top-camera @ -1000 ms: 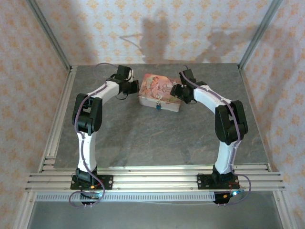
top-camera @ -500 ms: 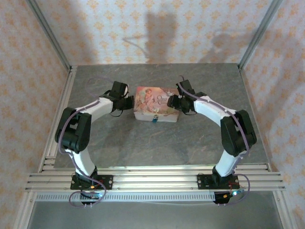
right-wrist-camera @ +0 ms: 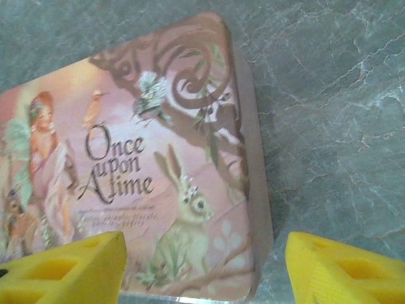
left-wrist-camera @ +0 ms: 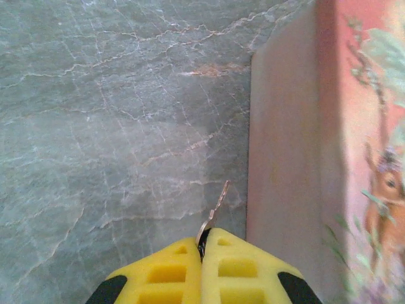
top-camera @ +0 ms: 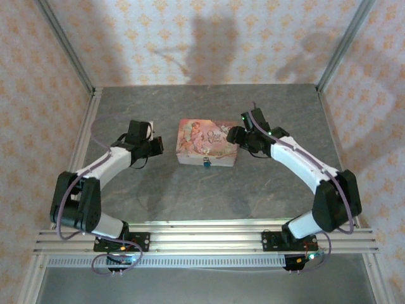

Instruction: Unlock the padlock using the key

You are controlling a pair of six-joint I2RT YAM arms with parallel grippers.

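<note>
Left gripper (left-wrist-camera: 202, 244) clamped tight on thin metal key (left-wrist-camera: 215, 208), tip poking out just beside tin (left-wrist-camera: 285, 158) end wall. Right gripper (right-wrist-camera: 204, 247) spread wide over tin lid, holding nothing. Padlock (top-camera: 205, 163) on tin front face

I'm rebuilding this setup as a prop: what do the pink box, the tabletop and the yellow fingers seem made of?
Pink box: probably printed tin, satin; a bare silvery rim shows.
Tabletop: grey-green veined stone, or a laminate imitating it; matte.
Yellow fingers: matte moulded plastic or rubber, with hollow cells.
</note>
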